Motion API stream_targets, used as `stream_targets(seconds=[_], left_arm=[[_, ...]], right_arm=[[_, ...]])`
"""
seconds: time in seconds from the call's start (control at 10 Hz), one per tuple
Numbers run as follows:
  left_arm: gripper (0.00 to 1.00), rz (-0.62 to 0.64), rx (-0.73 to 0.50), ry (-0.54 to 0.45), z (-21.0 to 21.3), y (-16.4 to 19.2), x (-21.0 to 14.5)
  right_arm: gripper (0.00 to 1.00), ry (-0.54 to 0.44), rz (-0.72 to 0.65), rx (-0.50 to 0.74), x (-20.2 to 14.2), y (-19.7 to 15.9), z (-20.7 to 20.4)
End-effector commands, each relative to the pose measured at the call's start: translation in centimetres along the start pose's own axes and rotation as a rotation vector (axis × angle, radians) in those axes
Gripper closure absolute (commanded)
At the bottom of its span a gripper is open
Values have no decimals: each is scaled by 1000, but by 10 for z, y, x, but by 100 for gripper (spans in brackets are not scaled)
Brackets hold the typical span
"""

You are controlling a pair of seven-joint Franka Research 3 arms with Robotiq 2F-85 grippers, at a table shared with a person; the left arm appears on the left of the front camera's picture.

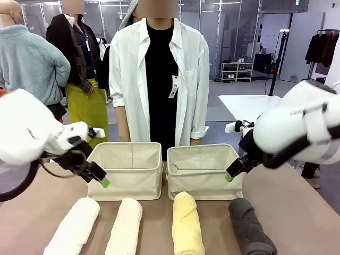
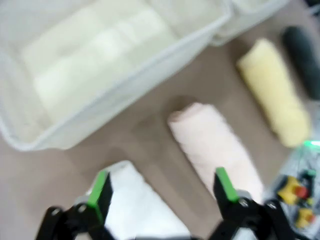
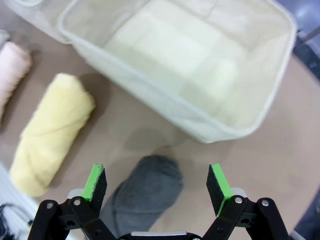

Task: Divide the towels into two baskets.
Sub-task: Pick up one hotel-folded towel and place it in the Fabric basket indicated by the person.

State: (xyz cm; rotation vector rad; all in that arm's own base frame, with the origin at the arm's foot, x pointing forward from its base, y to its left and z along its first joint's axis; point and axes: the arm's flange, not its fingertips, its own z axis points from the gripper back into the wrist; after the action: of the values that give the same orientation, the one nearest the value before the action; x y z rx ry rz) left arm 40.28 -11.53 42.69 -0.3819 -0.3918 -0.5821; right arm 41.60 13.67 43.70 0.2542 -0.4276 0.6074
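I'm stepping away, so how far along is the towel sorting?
Done: nothing; the left basket and right basket look empty. In hand: left gripper open above the white towel and cream towel, right gripper open above the dark grey towel. Left: all four, yellow towel included, lie on the table.

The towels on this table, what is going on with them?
Nothing is held yet. The white towel, cream towel, pale yellow towel and dark grey towel lie rolled in a row in front of the left basket and right basket, both empty. The left claw hangs open above the white and cream towels; the right claw hangs open above the dark grey towel. A person stands behind the baskets.
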Motion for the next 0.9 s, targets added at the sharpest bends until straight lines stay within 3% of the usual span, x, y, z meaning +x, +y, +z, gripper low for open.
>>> stream_targets(seconds=[0.0, 0.2, 0.3, 0.4, 0.7, 0.8], left_arm=[[0, 155, -200, 40, 30, 47, -12], [0, 218, -447, -28, 38, 79, -32], [0, 213, -569, -67, 45, 93, -42], [0, 208, -662, -122, 56, 108, -56], [0, 240, -802, -320, 102, 168, -126], [0, 291, -731, -352, 112, 194, -154]], right_arm=[[0, -8, -45, 158, -14, -28, 17], [0, -72, -130, 396, -34, -55, 25], [0, -131, -174, 560, -48, -73, 30], [0, -213, -251, 642, -67, -95, 38], [0, -354, -445, 704, -161, -165, 73], [0, -375, -545, 689, -194, -188, 80]])
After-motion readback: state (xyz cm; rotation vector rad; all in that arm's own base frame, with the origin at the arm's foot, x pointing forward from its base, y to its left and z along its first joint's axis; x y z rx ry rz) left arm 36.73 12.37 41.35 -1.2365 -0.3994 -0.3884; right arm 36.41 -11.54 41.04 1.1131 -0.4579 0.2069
